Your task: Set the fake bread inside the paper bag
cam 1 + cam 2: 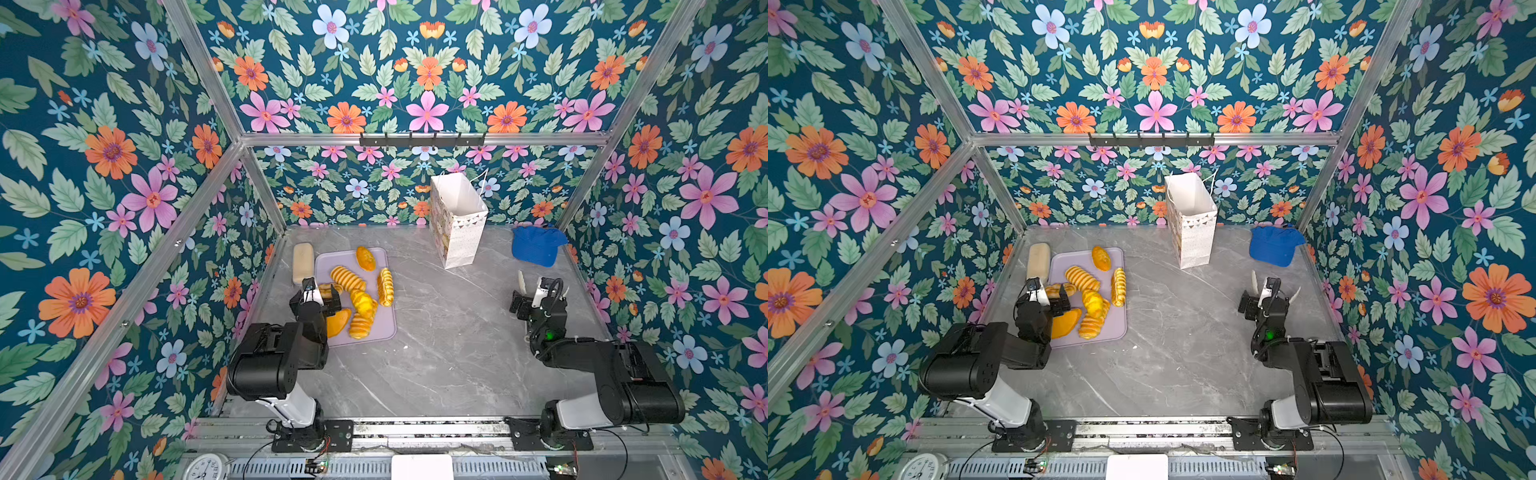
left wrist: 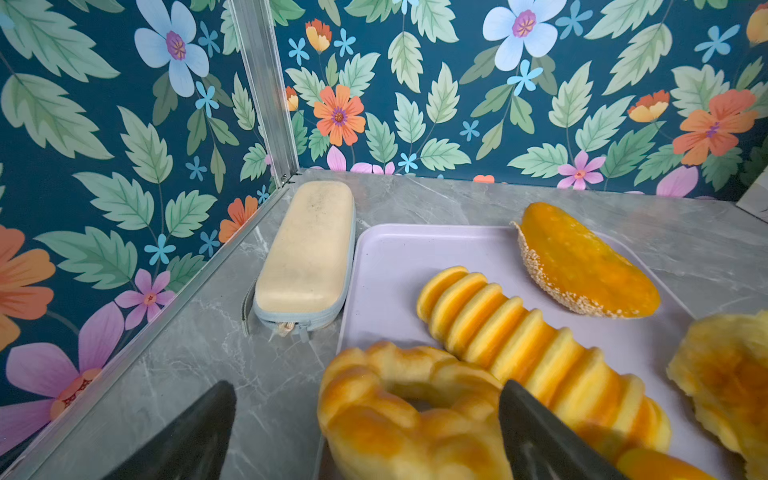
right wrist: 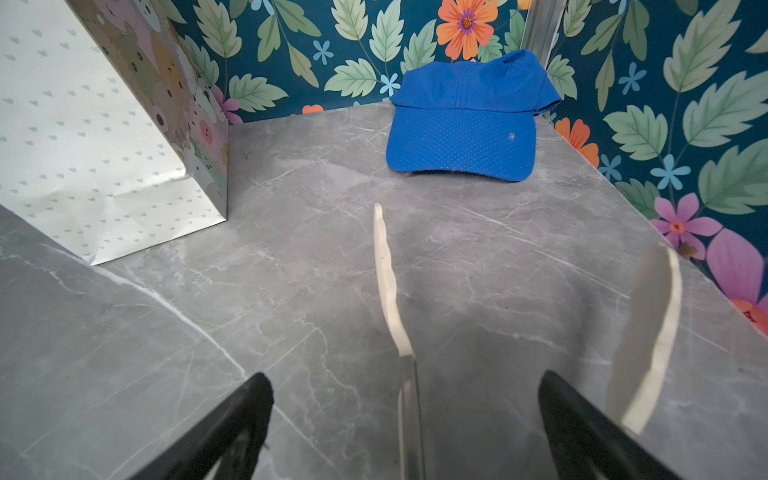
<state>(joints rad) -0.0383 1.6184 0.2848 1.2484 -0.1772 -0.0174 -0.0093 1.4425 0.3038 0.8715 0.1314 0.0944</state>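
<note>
Left hand [image 2: 368, 386] is hanging released, its fingers [image 2: 536, 432] straddling the doughnut [image 2: 386, 415] at the tray's [image 2: 395, 257] left edge; contact cannot be told. Just beyond it a loaf [image 2: 519, 332] is lying, then a bun [image 2: 582, 266]. All the bread [image 1: 360, 300] is sitting on this tray. Right hand [image 3: 523, 230] is hovering released over a thin cream-coloured object on the worktop [image 3: 291, 270], holding nothing. Ahead of it the bag [image 3: 83, 124] is standing upright, and the cap [image 3: 461, 124] is lying farther off.

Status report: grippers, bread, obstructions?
Left gripper open over glossy golden ring doughnut. Right gripper open, empty. Golden toy bread on lilac tray; white paper bag upright. Nothing between them.
</note>
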